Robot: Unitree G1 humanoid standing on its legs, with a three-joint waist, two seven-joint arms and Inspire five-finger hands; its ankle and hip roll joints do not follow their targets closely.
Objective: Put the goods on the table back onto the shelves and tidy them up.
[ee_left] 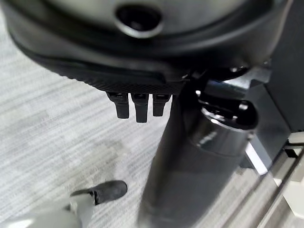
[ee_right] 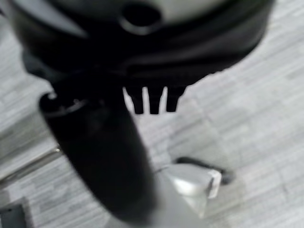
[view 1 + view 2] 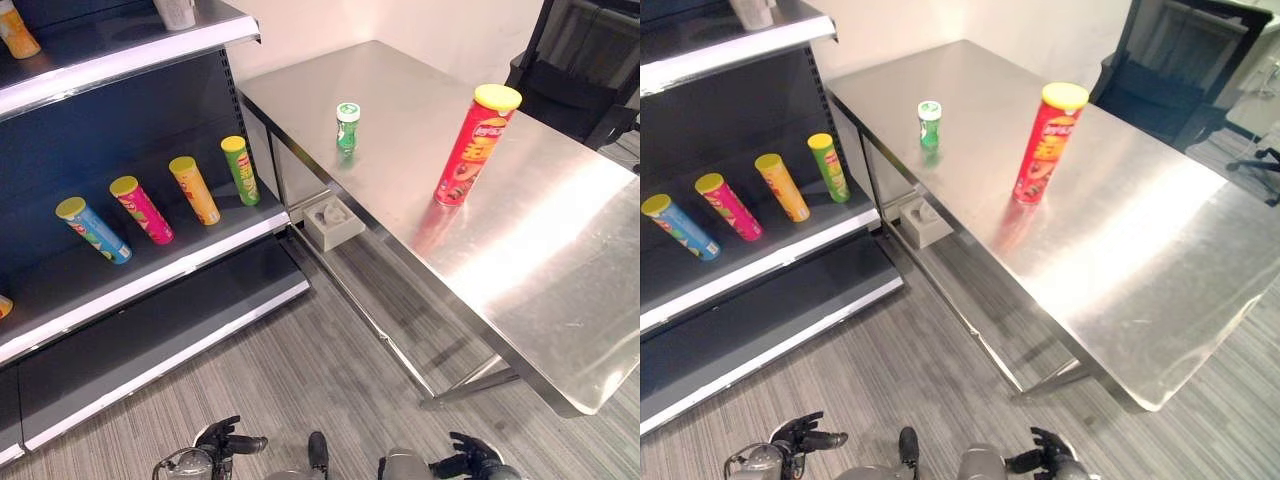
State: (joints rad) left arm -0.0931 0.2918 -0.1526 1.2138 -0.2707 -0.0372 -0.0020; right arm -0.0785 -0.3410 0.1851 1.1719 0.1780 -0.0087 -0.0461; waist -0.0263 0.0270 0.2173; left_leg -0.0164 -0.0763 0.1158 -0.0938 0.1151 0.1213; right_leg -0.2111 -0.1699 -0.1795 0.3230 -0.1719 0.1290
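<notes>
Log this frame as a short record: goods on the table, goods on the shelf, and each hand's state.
table: steel, holds two goods
red can: upright on the table, yellow lid
green can: upright on the table, short, nearer the shelf
shelf: four cans in a row, blue, pink, orange, green
left hand: low above the floor, open, holds nothing
right hand: low above the floor, open, holds nothing

Table (image 3: 560,250) – one tall red can (image 3: 476,146); one small green can (image 3: 346,127); shelf (image 3: 150,265) – four cans (image 3: 144,211).
</notes>
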